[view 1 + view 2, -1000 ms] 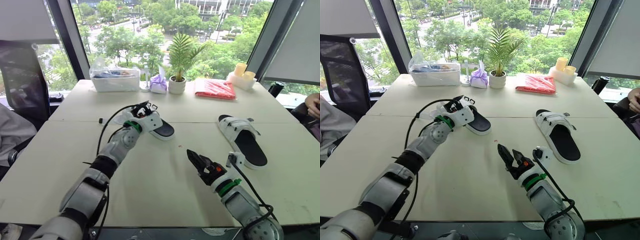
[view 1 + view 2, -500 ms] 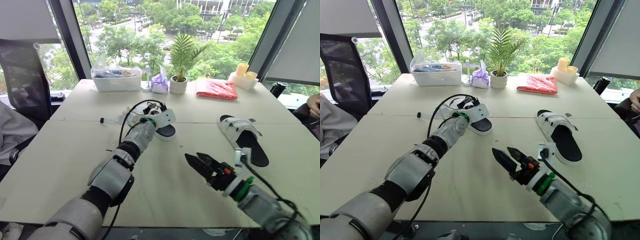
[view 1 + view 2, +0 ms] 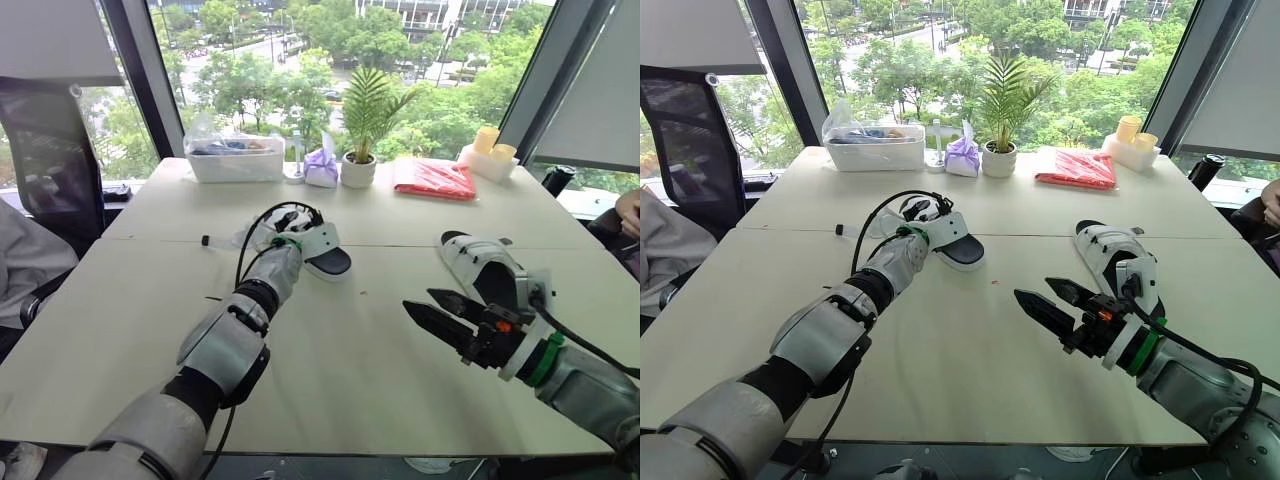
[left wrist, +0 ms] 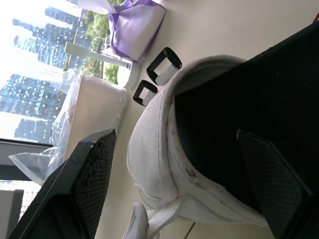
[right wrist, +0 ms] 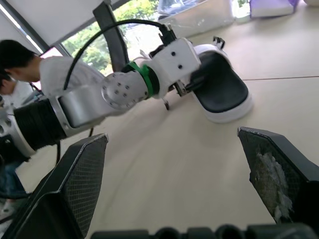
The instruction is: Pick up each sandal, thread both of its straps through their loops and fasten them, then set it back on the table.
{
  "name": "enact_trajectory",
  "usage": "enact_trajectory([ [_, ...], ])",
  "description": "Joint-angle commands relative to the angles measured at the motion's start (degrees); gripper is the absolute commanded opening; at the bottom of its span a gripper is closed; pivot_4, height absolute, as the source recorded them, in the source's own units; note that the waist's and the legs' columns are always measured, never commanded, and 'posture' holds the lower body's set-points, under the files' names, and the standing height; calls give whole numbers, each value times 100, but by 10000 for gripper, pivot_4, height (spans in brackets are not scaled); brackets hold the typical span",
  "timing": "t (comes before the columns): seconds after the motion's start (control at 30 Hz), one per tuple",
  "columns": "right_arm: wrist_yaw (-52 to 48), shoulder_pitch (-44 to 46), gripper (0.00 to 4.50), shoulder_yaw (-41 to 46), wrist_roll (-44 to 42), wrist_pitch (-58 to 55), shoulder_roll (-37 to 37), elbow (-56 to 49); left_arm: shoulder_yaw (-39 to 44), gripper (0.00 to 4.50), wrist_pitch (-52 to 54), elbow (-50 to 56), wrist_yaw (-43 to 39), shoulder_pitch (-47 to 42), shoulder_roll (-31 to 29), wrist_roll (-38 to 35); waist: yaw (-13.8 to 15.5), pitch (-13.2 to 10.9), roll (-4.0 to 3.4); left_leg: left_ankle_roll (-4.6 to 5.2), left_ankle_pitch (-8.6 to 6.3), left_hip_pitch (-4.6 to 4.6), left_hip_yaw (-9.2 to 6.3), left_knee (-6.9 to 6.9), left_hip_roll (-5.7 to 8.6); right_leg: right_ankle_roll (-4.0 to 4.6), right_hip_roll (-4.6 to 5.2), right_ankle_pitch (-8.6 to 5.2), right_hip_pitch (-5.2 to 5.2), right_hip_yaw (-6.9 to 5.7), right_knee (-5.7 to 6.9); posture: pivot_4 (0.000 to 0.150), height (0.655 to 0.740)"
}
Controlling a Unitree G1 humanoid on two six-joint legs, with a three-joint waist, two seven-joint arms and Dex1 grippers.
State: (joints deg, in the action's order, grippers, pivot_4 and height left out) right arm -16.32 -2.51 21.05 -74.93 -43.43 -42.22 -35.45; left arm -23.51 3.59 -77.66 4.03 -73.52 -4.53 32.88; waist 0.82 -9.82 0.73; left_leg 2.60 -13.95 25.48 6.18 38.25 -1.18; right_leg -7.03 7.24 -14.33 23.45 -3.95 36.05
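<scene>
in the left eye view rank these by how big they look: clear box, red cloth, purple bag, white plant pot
1. clear box
2. red cloth, somewhat smaller
3. purple bag and white plant pot: they look about alike, so no ranking between them
All four sit about equally far from the camera, so distance hardly skews this.

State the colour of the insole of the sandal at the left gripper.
Black insole; clearest in the left wrist view.

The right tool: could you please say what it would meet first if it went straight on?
Likely the left tool at the left sandal: the wrist view of the right tool looks straight at them across bare table. Depth is unclear; it might graze the table first.
</scene>
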Motion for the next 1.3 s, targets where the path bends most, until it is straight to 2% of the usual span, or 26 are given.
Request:
enact_trajectory([
  [0.03, -124, 43, 45000, 123, 77, 65, -71, -34, -50, 31877, 63, -128, -51, 91, -120, 102, -8, 0, 0, 0, 0, 0, 0, 0, 0, 0, 0, 0, 0, 0, 0, 1500, 7400],
  [0.23, -134, -31, 45000, 203, 91, 61, -61, -70, -165, 1830, 9, -149, 7, 96, -261, 270, -10, 0, 0, 0, 0, 0, 0, 0, -1, 0, 0, 0, 1, 0, 1, 1500, 7400],
  [0.27, -138, -52, 45000, 220, 94, 63, -57, -67, -186, 320, -7, -146, 24, 82, -276, 309, -4, 0, 0, 0, 0, 0, 1, 0, -1, 0, 0, 0, 1, 0, 1, 1500, 7400],
  [0.43, -151, -88, 45000, 192, 148, 104, 4, -24, -435, 320, -256, -100, 58, -17, -314, 559, 0, 0, 0, 0, 0, 1, 1, 1, 1, 0, 3, 0, 0, 0, 1, 1500, 7400],
  [0.53, -185, -110, 45000, 182, 168, 103, 33, 14, -745, 320, -935, 36, 39, -132, -322, 815, 8, 0, 1, 0, 0, 1, 1, 1, 1, 0, 3, 0, 1, 0, 1, 1500, 7400],
  [0.7, -578, -379, 45000, 493, 377, 18, -308, 149, -1252, 320, -2674, 484, -137, -95, -765, 1163, 151, -1, 1, 3, -2, 7, 6, 1, 10, 1, 15, 0, 5, -1, -4, 1500, 7400],
  [0.8, -983, -621, 45000, 839, 607, -24, -656, 329, -1419, 320, -4281, 926, -476, 92, -1374, 1157, 147, -1, 1, 11, -6, 9, 13, 1, 23, 1, 36, 0, 7, -1, -5, 1500, 7400],
  [0.87, -1217, -733, 45000, 971, 743, -34, -812, 445, -1526, 320, -5742, 1276, -559, 204, -1748, 1081, 133, -1, 1, 17, -11, 8, 16, 0, 23, 1, 39, 0, 7, -1, -9, 1500, 7400],
  [1.03, -1717, -906, 45000, 1146, 1103, -84, -1072, 642, -1494, 320, -8237, 1660, -593, 410, -2310, 809, 160, -1, 1, 19, -12, 7, 20, 0, 24, 1, 45, 1, 5, -2, -11, 1500, 7400],
  [1.1, -1847, -932, 45000, 1157, 1202, -103, -1114, 679, -1422, 320, -8741, 1682, -538, 471, -2375, 780, 148, -1, 1, 24, -15, 6, 20, 6, 26, 2, 49, 2, 1, -2, -14, 1500, 7400],
  [1.17, -1966, -962, 45000, 1152, 1280, -132, -1133, 680, -1355, 320, -9164, 1831, -424, 581, -2489, 1050, 141, -1, 1, 27, -16, 6, 20, 11, 26, 2, 49, 2, -2, -2, -13, 1500, 7400],
  [1.23, -2036, -973, 45000, 1126, 1356, -149, -1124, 673, -1294, 320, -9367, 1945, -282, 654, -2545, 1369, 142, 0, 1, 27, -17, 4, 19, 12, 26, 2, 47, 2, -2, -2, -12, 1500, 7400],
  [1.3, -2035, -945, 45000, 1024, 1440, -149, -1048, 661, -1294, 320, -9305, 2116, 249, 680, -2543, 2051, 144, 0, 0, 28, -16, 4, 20, 13, 26, 1, 45, 2, -3, -2, -10, 1500, 7400],
])
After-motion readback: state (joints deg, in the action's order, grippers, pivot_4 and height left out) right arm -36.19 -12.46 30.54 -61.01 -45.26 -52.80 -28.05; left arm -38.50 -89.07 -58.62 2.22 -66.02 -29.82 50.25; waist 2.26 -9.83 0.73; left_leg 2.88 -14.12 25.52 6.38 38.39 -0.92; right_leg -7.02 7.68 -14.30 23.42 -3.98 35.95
